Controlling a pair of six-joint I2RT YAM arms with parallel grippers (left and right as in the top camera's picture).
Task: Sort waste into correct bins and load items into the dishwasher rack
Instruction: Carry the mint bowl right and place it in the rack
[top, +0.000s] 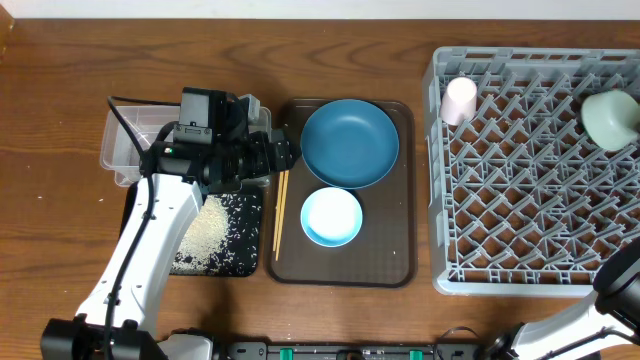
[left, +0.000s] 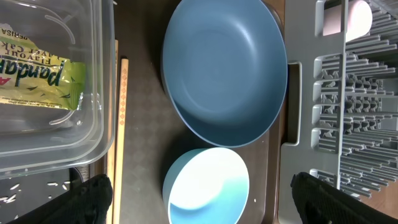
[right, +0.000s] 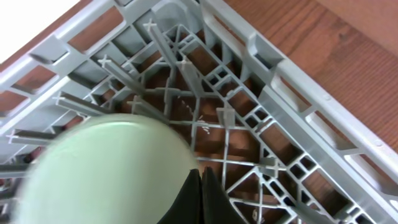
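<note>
My left gripper (left: 208, 202) is open and empty, high over the brown tray's left edge, with the small light blue bowl (left: 208, 186) ahead of it. The large dark blue bowl (top: 350, 143) sits behind that bowl. Wooden chopsticks (top: 280, 210) lie along the tray's left edge. The yellow-green wrapper (left: 37, 81) lies in the clear tub (top: 125, 150). Rice grains (top: 205, 232) lie in the black tray (top: 240, 262). The pink cup (top: 459, 100) and pale green bowl (top: 612, 118) stand in the grey rack (top: 530, 270). My right gripper (right: 200, 199) is shut and empty beside the green bowl (right: 106, 168). No tissue shows.
The brown serving tray (top: 395, 270) lies between the black tray and the rack. My left arm (top: 150, 240) crosses over the black tray and hides part of the clear tub. My right arm (top: 622, 288) sits at the rack's near right corner.
</note>
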